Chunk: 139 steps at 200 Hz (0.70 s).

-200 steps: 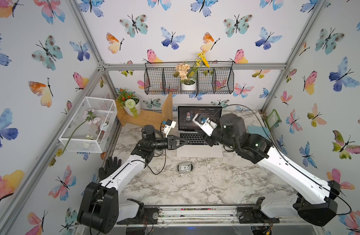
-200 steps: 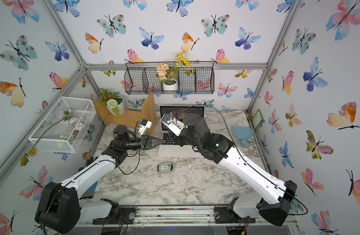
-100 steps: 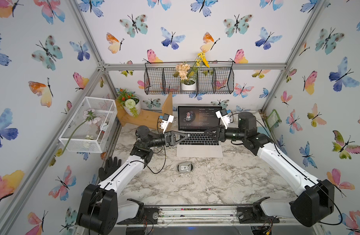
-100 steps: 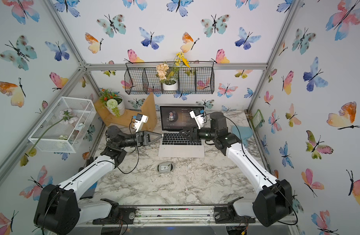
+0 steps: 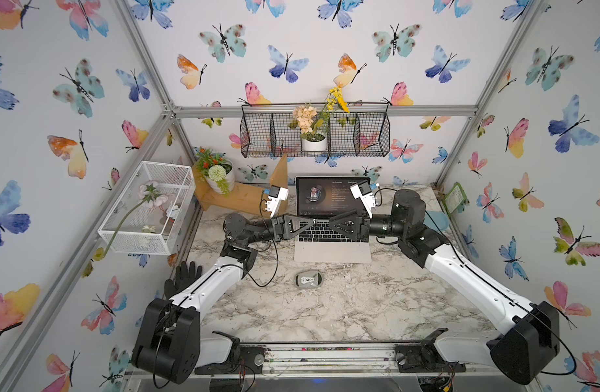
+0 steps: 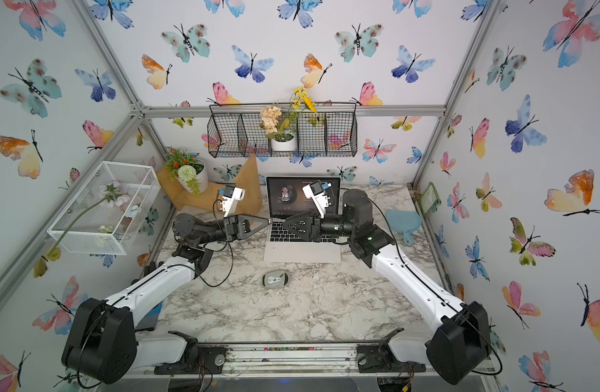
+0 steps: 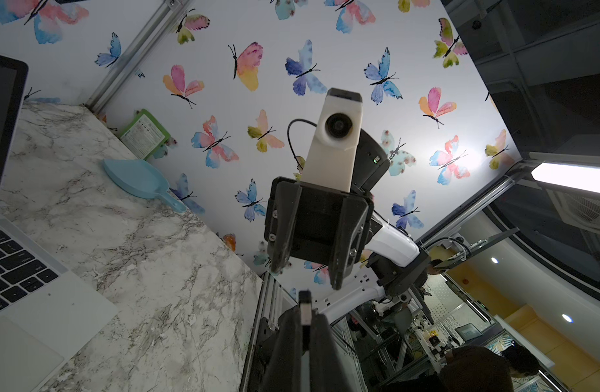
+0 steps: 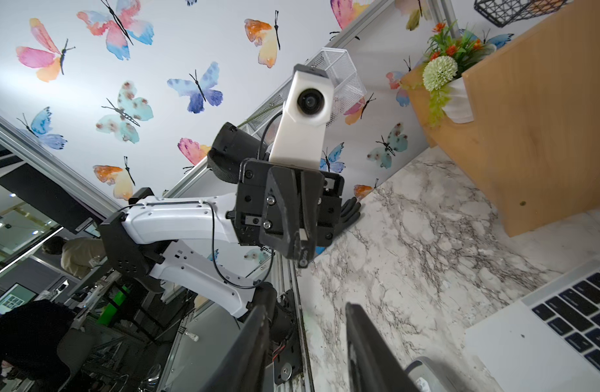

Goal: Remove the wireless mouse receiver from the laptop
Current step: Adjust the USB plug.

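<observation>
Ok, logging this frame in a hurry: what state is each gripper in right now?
Left gripper: closed, pinching the wireless mouse receiver at its tips.
Right gripper: open, holding nothing.

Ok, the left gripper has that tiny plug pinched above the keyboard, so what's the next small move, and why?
Probably ease the right gripper forward until its open jaws straddle the exposed end of the wireless mouse receiver. The left gripper is shut on it, facing the right one tip to tip above the laptop, with a gap between them, which looks like a handover.
</observation>
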Tool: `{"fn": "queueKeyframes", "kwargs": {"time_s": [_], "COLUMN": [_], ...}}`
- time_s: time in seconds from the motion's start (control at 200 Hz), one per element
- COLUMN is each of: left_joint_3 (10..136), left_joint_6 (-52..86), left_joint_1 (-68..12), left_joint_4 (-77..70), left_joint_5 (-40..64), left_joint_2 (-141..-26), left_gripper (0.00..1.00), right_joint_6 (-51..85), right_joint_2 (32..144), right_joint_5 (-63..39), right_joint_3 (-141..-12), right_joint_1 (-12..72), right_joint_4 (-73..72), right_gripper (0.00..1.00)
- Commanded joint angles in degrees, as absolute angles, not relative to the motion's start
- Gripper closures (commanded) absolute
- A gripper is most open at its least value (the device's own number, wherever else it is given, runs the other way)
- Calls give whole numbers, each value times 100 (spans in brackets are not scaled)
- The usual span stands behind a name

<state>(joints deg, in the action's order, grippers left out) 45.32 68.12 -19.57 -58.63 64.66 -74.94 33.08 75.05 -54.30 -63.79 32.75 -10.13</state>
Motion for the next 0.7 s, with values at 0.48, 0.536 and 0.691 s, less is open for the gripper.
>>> {"fn": "queueKeyframes", "kwargs": {"time_s": [0.48,0.536,0.691], "left_joint_3": [4474,4458,4441], "left_joint_6": [6496,6479,6424], "left_joint_1": [-1951,-1951,-1951], "left_joint_4": [-5568,-5546,-5467], "left_joint_5": [6609,6609,6601], "left_joint_2": [-7212,-7190,-7163], "left_gripper": [100,100,99], "right_joint_6": [4025,4025,4137], "right_joint_2": [8024,8040,8171], "right_joint_5": [-5192,-5151,-5192], "right_joint_3": [-6747,-6800,-6899], "right_joint_1": [3718,3718,3729], "right_joint_4": [-1759,-1748,-1766], "right_gripper": [70,71,74]}}
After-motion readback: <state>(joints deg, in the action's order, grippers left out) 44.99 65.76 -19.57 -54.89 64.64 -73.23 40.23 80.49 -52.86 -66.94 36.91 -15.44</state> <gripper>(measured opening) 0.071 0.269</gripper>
